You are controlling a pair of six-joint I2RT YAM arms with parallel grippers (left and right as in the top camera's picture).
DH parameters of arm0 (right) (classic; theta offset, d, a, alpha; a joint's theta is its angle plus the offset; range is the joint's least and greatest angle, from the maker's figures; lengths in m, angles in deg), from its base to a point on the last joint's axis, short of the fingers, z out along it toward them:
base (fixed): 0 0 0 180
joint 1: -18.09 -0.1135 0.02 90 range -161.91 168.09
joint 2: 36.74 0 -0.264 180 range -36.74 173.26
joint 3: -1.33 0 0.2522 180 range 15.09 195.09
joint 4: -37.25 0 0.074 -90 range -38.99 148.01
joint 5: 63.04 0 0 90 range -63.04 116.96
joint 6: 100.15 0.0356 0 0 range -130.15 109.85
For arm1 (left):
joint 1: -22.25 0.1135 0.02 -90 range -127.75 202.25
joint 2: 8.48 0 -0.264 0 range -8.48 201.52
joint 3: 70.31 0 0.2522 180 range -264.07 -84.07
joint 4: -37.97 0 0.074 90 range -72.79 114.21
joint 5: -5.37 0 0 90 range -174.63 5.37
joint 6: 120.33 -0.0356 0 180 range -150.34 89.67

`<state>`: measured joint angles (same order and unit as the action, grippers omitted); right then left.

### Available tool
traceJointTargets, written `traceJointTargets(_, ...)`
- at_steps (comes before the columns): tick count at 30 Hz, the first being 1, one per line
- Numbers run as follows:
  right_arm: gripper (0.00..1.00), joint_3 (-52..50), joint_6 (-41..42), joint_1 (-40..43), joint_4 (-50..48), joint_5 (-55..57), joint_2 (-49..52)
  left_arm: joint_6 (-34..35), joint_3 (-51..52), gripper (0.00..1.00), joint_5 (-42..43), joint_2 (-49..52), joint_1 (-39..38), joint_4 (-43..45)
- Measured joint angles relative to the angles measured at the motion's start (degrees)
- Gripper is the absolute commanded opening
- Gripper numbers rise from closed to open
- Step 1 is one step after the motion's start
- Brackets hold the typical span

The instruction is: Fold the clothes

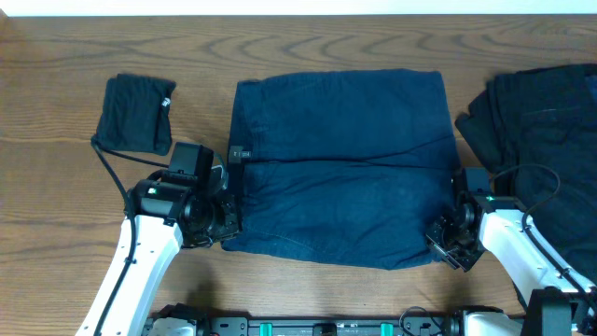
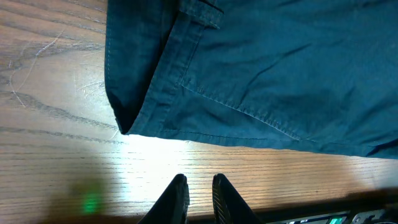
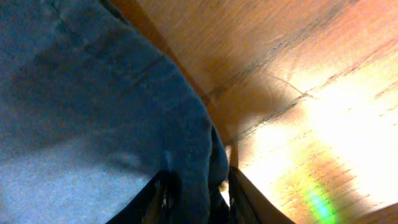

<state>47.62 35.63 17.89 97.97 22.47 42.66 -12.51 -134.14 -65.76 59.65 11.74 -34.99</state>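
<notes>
The clothes being folded are wide navy shorts (image 1: 345, 159), lying folded in half across the middle of the table. My left gripper (image 1: 229, 219) sits just off their near left corner. In the left wrist view its fingertips (image 2: 198, 182) stand a narrow gap apart over bare wood with nothing between them, and the waistband corner (image 2: 127, 121) lies just ahead. My right gripper (image 1: 446, 241) is at the near right corner. There the shorts' doubled hem (image 3: 199, 155) runs between its fingers, and the gripper (image 3: 196, 183) is part open around that edge.
A small folded black garment (image 1: 137, 114) lies at the far left. A heap of dark clothes (image 1: 541, 121) fills the far right, close to my right arm. Bare wooden table (image 1: 56, 187) surrounds the shorts, and the near table edge runs just behind both grippers.
</notes>
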Motion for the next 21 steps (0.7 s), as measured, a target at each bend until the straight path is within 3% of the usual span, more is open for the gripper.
traceJointTargets(2,0.39,0.04,-0.7,0.0,-0.07,-0.24,0.0,0.0,0.0,0.17,0.0,0.02,0.0,0.02)
traceJointTargets(4,0.52,0.15,-1.2,0.0,-0.13,-0.74,0.04,0.0,0.0,0.17,0.0,0.0,0.0,0.02)
traceJointTargets(8,0.63,0.37,-1.92,0.0,-0.13,-2.45,0.11,0.0,0.0,0.17,0.0,0.02,0.0,0.02)
traceJointTargets(13,0.71,0.37,-2.49,0.0,1.2,-5.73,0.37,0.0,0.0,0.17,0.0,0.02,0.0,0.02)
traceJointTargets(21,0.75,-1.01,-2.82,0.0,6.21,-9.22,1.46,0.0,0.0,0.17,0.0,0.02,0.0,0.0)
